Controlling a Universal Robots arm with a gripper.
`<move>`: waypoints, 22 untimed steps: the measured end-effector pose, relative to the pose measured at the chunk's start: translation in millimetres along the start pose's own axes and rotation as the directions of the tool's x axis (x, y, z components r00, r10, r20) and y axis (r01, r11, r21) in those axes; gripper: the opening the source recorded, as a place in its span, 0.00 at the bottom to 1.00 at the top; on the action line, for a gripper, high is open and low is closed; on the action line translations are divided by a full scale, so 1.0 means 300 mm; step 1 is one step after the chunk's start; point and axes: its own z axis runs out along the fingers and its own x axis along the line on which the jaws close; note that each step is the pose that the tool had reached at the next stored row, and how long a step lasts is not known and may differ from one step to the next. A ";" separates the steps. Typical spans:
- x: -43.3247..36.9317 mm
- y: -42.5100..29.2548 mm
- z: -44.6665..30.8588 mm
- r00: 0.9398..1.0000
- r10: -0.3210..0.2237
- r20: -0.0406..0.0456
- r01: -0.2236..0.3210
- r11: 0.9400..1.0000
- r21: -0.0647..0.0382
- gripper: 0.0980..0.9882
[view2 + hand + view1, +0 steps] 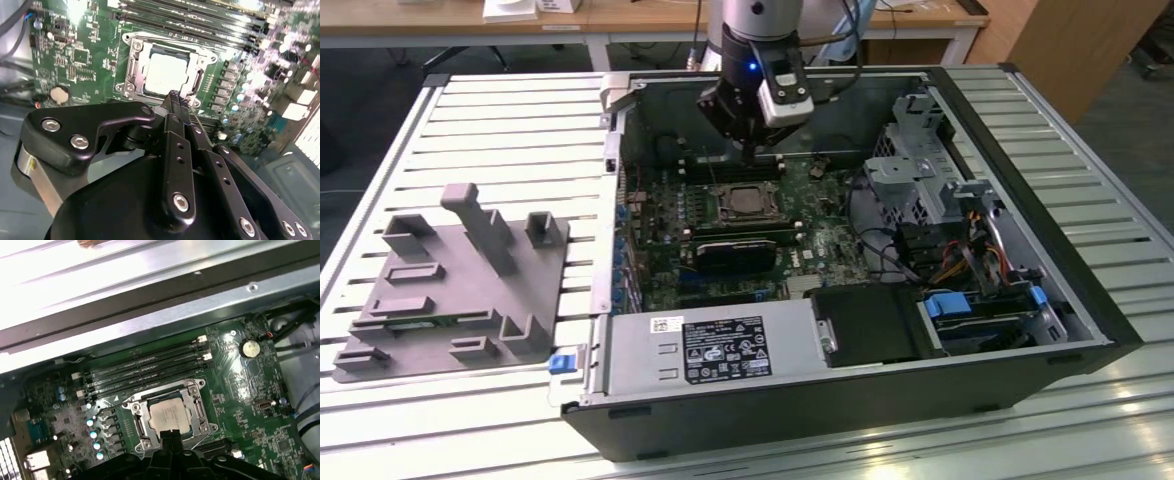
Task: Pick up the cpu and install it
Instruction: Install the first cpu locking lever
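Observation:
The cpu (744, 203) lies flat in the motherboard socket, its pale silver top facing up, inside the open computer case (854, 400). Both wrist views show the cpu (167, 74) (170, 415) framed by the socket's metal bracket (131, 65) (140, 426). My gripper (751, 153) hangs a little above the socket, toward the case's back wall. Its black fingers meet at a narrow tip (172, 95) (170, 432) with nothing between them, so it is shut and apart from the chip.
A grey plastic fixture block (454, 290) stands on the slatted table at the exterior view's left. In the case are memory slots (145, 367), a black card (740, 252), the power supply (707, 350), a drive cage (921, 150) and loose cables (947, 250).

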 end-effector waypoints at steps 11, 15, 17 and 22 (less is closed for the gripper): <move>0.000 0.000 0.001 0.983 -0.183 -0.001 0.183 0.983 0.002 0.01; 0.008 -0.003 0.002 0.982 -0.188 0.003 0.188 0.982 -0.001 0.01; 0.021 -0.006 0.002 0.982 -0.188 0.008 0.188 0.982 -0.003 0.01; 0.039 -0.012 0.005 0.978 -0.209 0.010 0.209 0.978 -0.011 0.01</move>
